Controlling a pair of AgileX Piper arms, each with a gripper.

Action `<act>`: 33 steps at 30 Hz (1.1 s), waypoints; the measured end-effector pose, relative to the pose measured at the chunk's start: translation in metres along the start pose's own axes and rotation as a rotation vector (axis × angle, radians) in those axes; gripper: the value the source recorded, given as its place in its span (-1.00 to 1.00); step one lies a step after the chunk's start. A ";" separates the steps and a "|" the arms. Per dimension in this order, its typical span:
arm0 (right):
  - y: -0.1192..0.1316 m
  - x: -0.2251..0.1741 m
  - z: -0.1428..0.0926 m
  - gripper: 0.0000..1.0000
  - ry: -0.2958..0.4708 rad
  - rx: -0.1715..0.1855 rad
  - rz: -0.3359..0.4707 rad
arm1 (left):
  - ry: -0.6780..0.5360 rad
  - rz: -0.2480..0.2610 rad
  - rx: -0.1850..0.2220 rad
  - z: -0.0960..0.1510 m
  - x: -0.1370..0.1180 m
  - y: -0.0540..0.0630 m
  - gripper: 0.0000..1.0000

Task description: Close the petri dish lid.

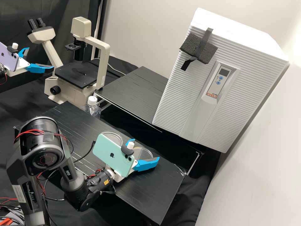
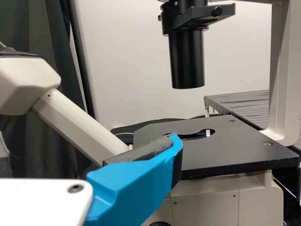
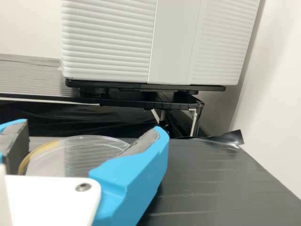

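Blue left tool (image 1: 41, 57) gapes empty; right tool (image 1: 146, 149) gapes around a dish (image 3: 82, 157), contact unclear.

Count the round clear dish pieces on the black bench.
2. One sits partly behind the mint-green phone; the other is seen between the spread fingers of the right end effector. More may be hidden behind the phone or stacked.

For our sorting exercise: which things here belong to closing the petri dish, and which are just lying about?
Job:
- nearer clear petri piece
- farther clear petri piece
- right gripper

Lying about:
- microscope
- capped bottle
- white cabinet
- foam pad
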 end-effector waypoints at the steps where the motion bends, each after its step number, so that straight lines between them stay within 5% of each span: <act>1: 0.000 0.000 0.000 -1.00 0.000 0.000 0.000 | 0.000 0.000 0.000 0.000 0.000 0.000 1.00; 21: 0.000 0.000 0.000 -1.00 -0.001 0.001 -0.002 | 0.000 0.000 0.000 0.000 0.000 0.000 1.00; 22: 0.000 0.000 0.000 1.00 -0.001 0.001 -0.002 | 0.000 0.000 0.000 0.000 0.000 0.000 1.00; 33: 0.000 0.000 0.000 1.00 0.000 0.000 0.000 | 0.000 0.000 0.000 0.000 0.000 0.000 1.00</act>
